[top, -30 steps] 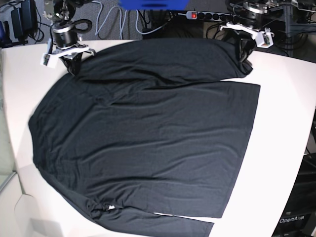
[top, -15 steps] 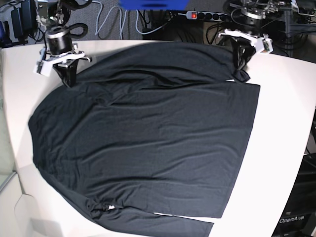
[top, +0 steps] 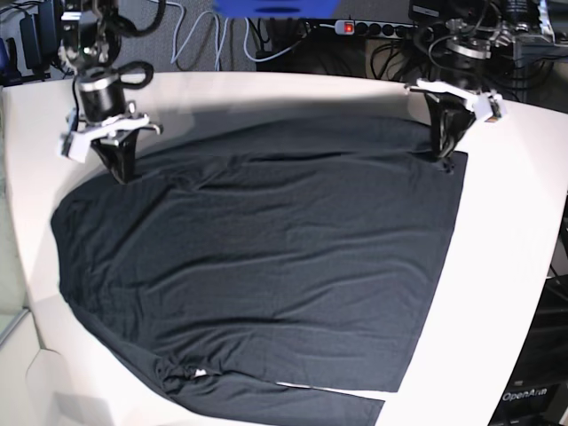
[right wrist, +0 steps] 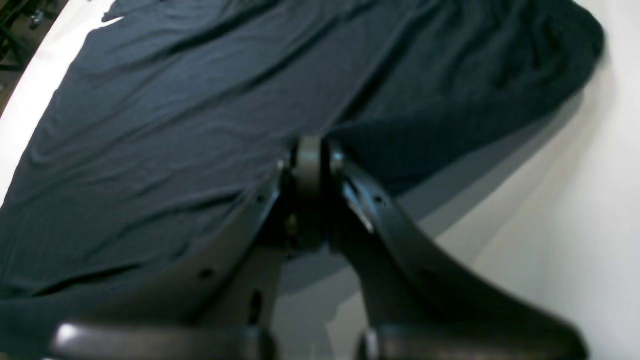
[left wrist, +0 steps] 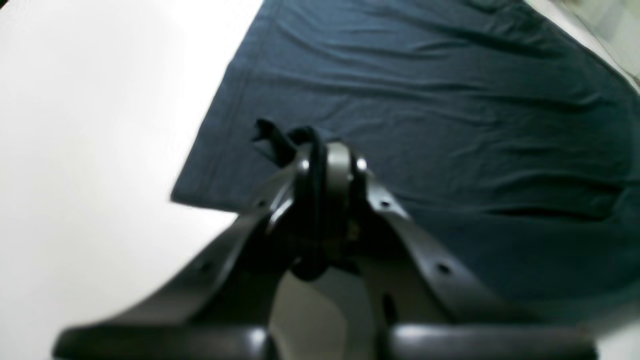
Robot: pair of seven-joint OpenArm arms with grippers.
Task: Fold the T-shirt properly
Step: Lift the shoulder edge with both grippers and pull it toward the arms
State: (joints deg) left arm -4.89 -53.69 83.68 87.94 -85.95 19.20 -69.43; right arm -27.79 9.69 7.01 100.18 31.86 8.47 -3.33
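The black T-shirt [top: 266,257] lies spread over the white table [top: 515,266], with its small white tag [top: 199,374] near the front edge. My left gripper [top: 441,153] is at the shirt's far right corner, shut on a pinch of its fabric. In the left wrist view, cloth sticks out beside the left gripper [left wrist: 325,160] above the T-shirt [left wrist: 450,125]. My right gripper [top: 117,169] is at the far left edge, also shut on the cloth. The right wrist view shows the right gripper [right wrist: 310,155] closed on the edge of the T-shirt [right wrist: 175,125], which is lifted off the table.
A power strip [top: 382,28] and loose cables [top: 195,40] lie behind the table's far edge. The table's right edge [top: 541,302] curves away, with dark equipment beyond it. Bare white tabletop [top: 266,89] shows behind the shirt.
Both grippers have moved toward the table's front while holding the shirt's far edge. That edge has come forward with them, uncovering bare table at the back.
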